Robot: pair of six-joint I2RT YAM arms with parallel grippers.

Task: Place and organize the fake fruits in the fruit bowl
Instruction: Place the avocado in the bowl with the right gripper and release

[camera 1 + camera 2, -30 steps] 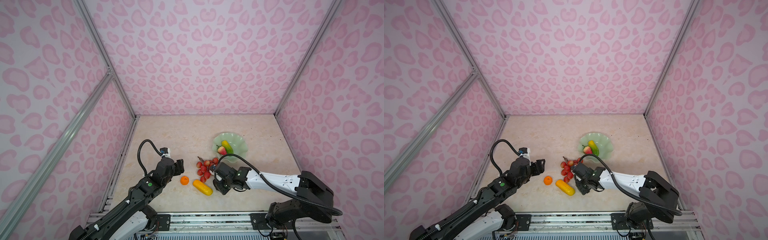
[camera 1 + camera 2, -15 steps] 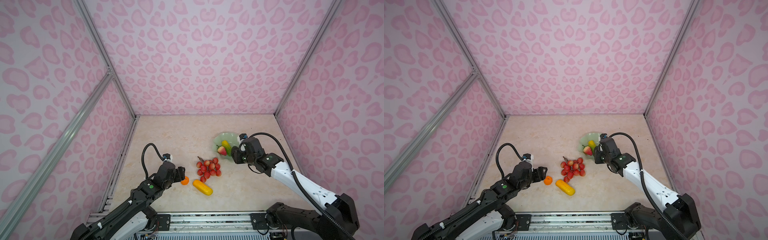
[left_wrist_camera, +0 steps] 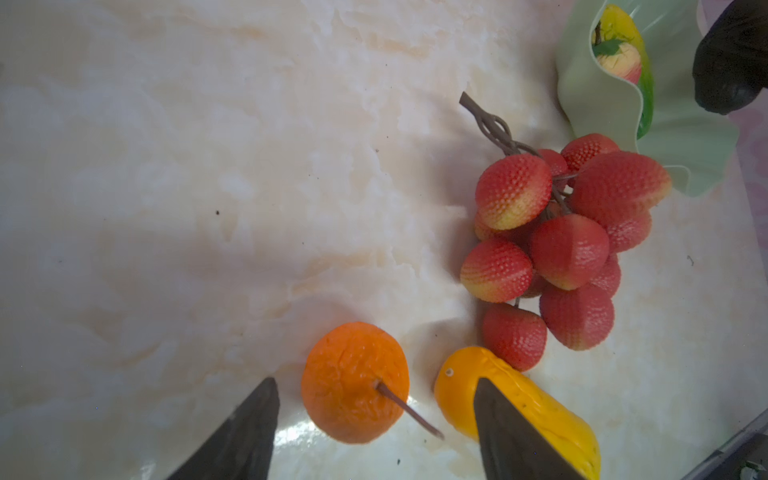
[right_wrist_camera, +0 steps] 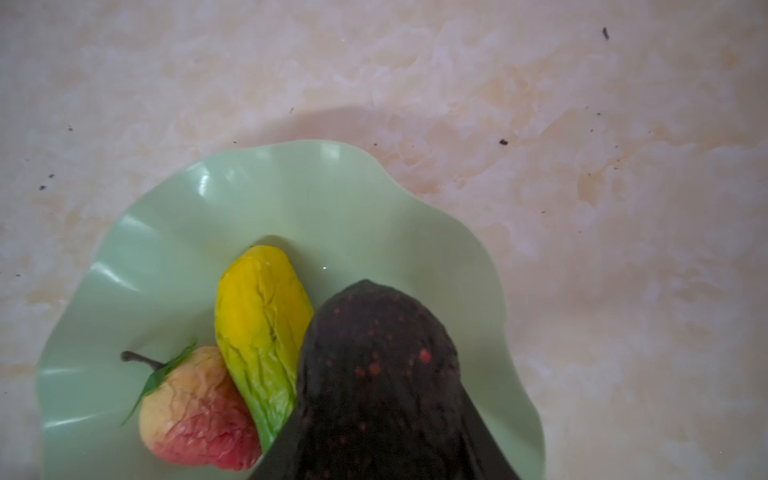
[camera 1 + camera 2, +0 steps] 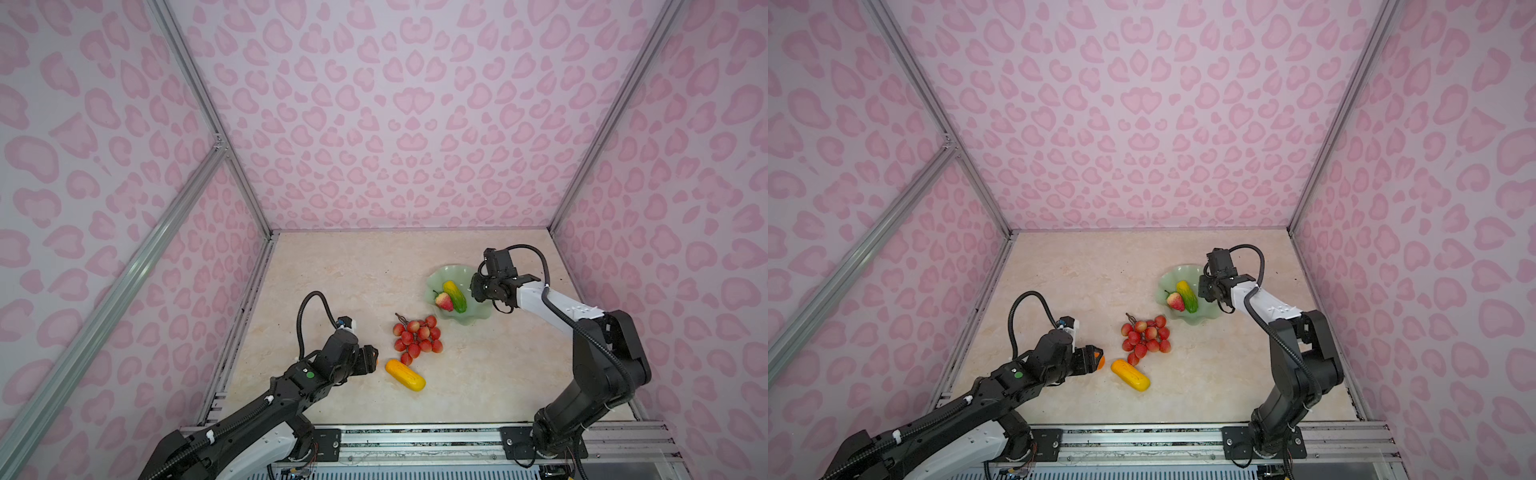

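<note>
The pale green fruit bowl (image 5: 440, 276) (image 4: 316, 187) holds a red-green strawberry-like fruit (image 5: 444, 301) (image 4: 195, 407) and a yellow-green oblong (image 5: 455, 296) (image 4: 262, 328). My right gripper (image 5: 484, 291) (image 4: 378, 436) hovers over the bowl's right part, shut on the black bumpy oval (image 4: 374, 365). On the table lie the red bunch (image 5: 417, 336) (image 3: 561, 241), the yellow-orange oblong (image 5: 405, 375) (image 3: 557, 419) and the small orange (image 5: 1100, 362) (image 3: 353, 382). My left gripper (image 5: 370, 359) (image 3: 374, 380) is open, low at the table, a finger on each side of the orange without touching it.
The pink patterned walls close in the marble table (image 5: 353, 274) on three sides. A metal rail (image 5: 415, 440) runs along the front edge. The red bunch lies between the bowl and the two front fruits.
My right arm has swung from the front beside the red bunch back to the bowl, carrying the black oval. My left gripper has moved forward and down until its fingers flank the orange.
</note>
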